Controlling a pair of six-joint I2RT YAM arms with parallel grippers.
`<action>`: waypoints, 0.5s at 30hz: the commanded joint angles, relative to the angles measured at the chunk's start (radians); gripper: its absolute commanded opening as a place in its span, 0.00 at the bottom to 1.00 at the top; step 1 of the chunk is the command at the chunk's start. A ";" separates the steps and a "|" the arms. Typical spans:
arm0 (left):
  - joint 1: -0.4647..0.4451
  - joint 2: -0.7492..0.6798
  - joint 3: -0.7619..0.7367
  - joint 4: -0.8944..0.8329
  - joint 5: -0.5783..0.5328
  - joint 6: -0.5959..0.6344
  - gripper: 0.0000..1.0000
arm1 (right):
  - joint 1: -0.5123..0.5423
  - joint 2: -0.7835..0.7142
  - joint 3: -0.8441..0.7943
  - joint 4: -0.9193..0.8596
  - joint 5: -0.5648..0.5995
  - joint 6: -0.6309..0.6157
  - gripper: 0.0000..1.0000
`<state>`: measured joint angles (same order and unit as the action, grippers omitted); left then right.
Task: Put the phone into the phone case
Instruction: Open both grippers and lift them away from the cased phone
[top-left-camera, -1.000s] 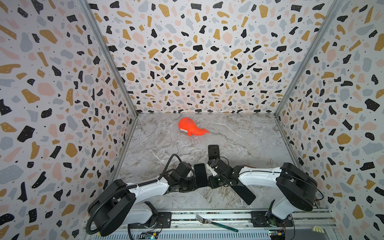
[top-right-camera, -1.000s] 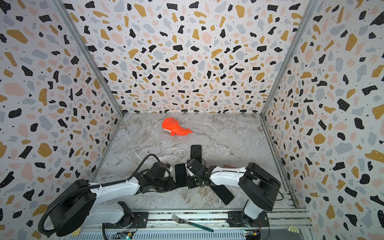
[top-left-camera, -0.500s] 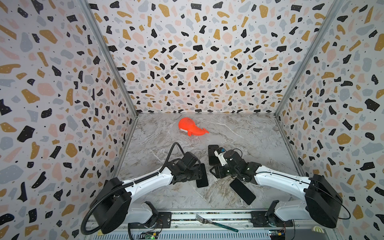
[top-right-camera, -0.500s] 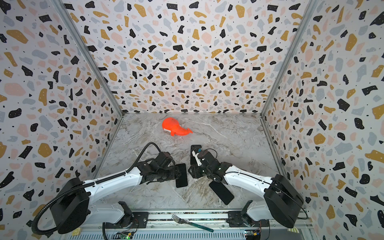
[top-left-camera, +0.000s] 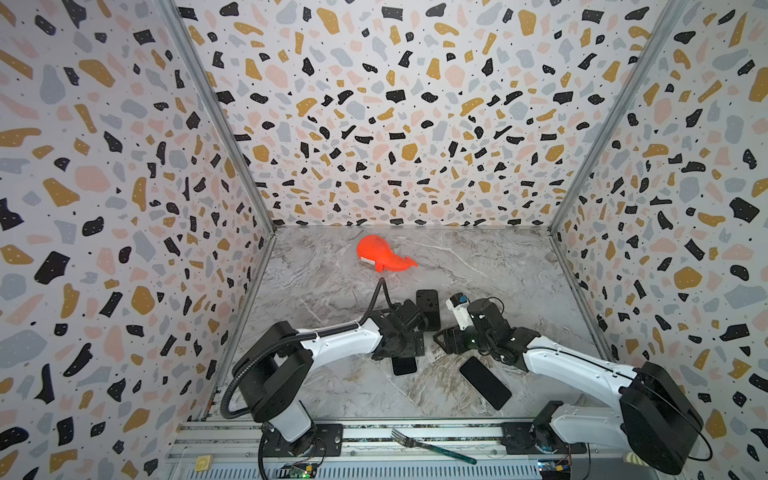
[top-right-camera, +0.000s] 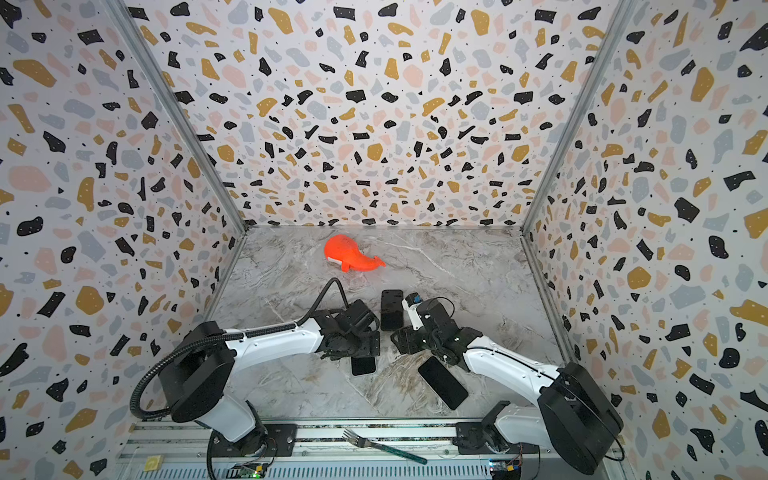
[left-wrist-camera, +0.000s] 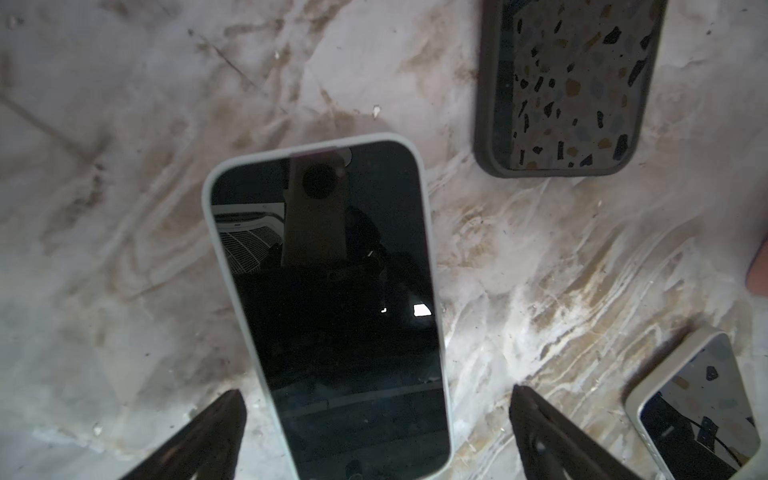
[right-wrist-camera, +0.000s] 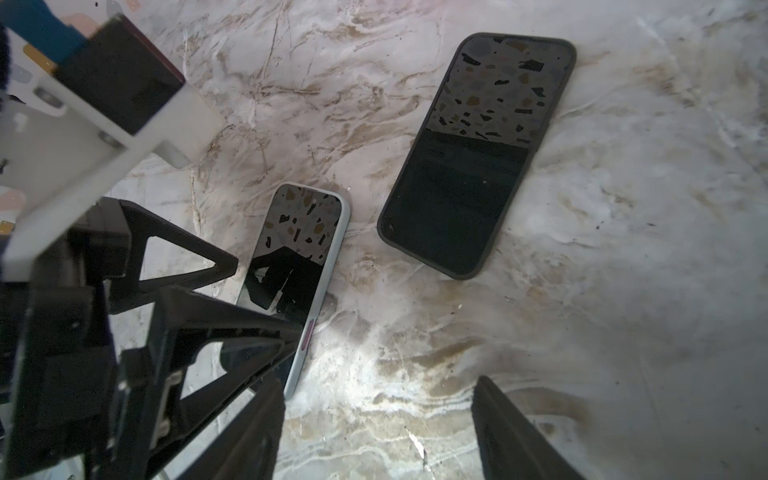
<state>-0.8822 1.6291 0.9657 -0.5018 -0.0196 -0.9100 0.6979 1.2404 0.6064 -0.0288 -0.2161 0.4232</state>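
Left gripper (left-wrist-camera: 376, 395), jaws wide apart, straddles the pale-rimmed phone (top-left-camera: 404, 367) lying twelve-to-six; right gripper (right-wrist-camera: 378, 384), jaws apart too, hangs at its two o'clock

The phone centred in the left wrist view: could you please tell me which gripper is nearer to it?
Left. The left gripper hangs open over the phone, straddling it without touching; the right gripper, also open, is off to one side of it.
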 joint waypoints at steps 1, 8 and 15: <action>-0.012 0.031 0.034 -0.040 -0.025 -0.016 1.00 | -0.018 -0.019 0.000 0.024 -0.037 -0.023 0.73; -0.025 0.111 0.082 -0.072 -0.038 -0.008 1.00 | -0.032 -0.007 -0.003 0.026 -0.053 -0.024 0.73; -0.028 0.144 0.094 -0.109 -0.075 0.004 0.97 | -0.047 -0.007 -0.019 0.032 -0.067 -0.016 0.73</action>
<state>-0.9054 1.7512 1.0485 -0.5648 -0.0616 -0.9119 0.6579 1.2404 0.5964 -0.0059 -0.2699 0.4133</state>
